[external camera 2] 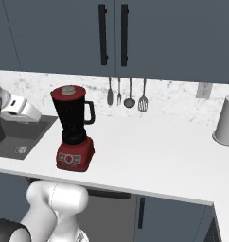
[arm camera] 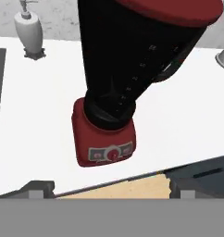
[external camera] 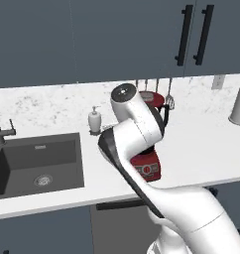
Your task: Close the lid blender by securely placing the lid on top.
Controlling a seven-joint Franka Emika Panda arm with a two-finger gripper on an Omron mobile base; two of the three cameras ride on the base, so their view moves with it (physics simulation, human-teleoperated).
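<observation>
Red-based blender (arm camera: 109,134) fills the hand view's centre, standing on the tabletop (external camera 2: 149,151). Its lid (external camera 2: 68,90) already sits on the jar mouth, right of centre. Light, rigid, probably slick; grip its rim. Hand state: open, empty.

Soap dispenser (external camera: 94,119) (by sink (external camera: 37,161))

Arm (external camera: 142,144) rises from lower right of left base view, bends at elbow, forearm reaching far over counter. Gripper (arm camera: 109,190) tips barely visible, set wide apart, hand camera looking steeply downward. Nothing between them.
</observation>
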